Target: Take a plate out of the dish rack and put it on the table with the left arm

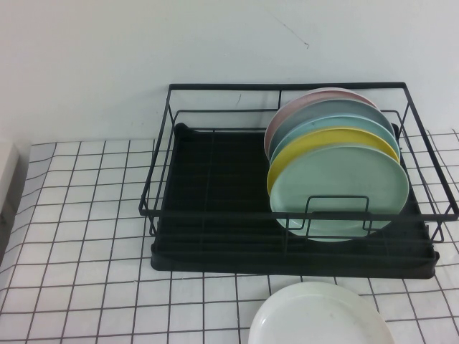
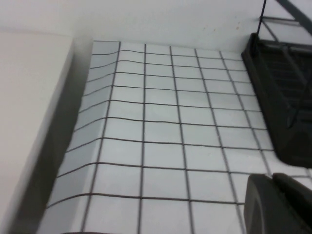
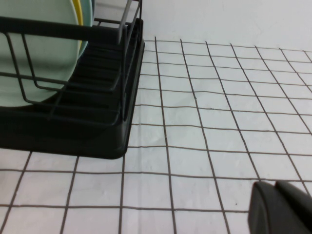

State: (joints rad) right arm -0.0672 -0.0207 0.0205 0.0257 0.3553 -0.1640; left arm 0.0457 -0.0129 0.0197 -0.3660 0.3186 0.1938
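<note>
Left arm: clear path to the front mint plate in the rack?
Probably yes. The mint-green plate stands frontmost in the dish rack, top edge exposed. The left tool is over bare table left of it; the right tool is aside.

high view: raised, angled down at rack (image 1: 287,215) and table (image 1: 79,215). wrist views: low, close over cloth, each catching a rack corner, perhaps opposite ends.

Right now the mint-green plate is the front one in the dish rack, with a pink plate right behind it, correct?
Not quite: in the high view the mint-green plate is frontmost in the dish rack, but a yellow plate sits right behind it. Neither claw shows there.
</note>
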